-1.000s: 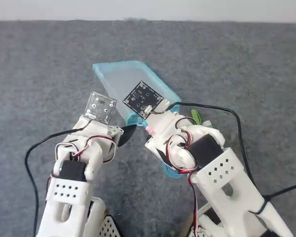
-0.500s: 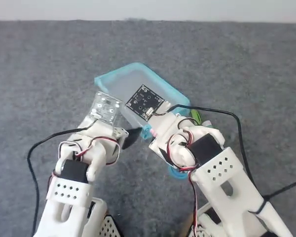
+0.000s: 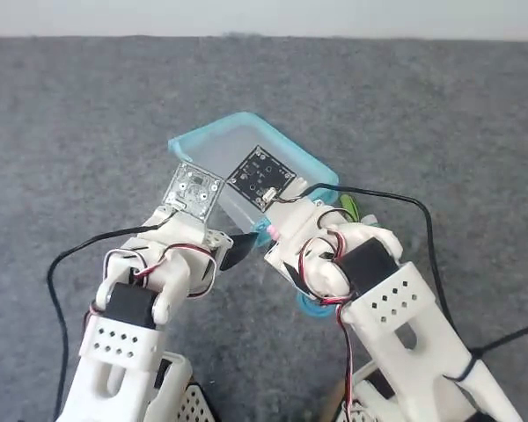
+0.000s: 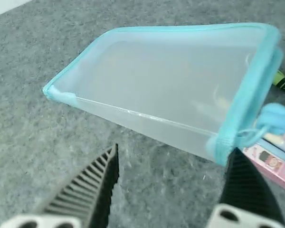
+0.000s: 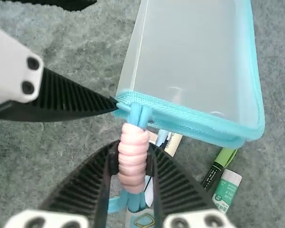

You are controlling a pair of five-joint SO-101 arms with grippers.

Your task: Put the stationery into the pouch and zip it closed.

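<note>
A translucent pouch [image 3: 224, 149] with cyan trim lies mid-table, its open end lifted. My right gripper [image 5: 131, 151] is shut on the pink zipper pull [image 5: 131, 168], which hangs by a cyan loop from the pouch [image 5: 194, 61] edge. My left gripper [image 4: 173, 164] stands open just short of the pouch [image 4: 171, 80], one finger [image 5: 61, 100] touching the corner beside the zipper. In the high view the two grippers meet at the pouch's near corner, right gripper [image 3: 269, 234] beside left gripper [image 3: 234, 249]. A pink item [image 4: 270, 164] and other stationery lie under that end.
A green marker [image 5: 217, 167] and a white-and-green stick [image 5: 226, 187] lie on the grey carpet beside the pouch; the marker [image 3: 349, 208] shows next to the right arm. A black cable [image 3: 396, 198] arcs over the right arm. Bare carpet surrounds the pouch on the far side.
The left gripper has moved right, up to the pouch's corner. The pouch has turned slightly while the right gripper keeps hold of the pull.
</note>
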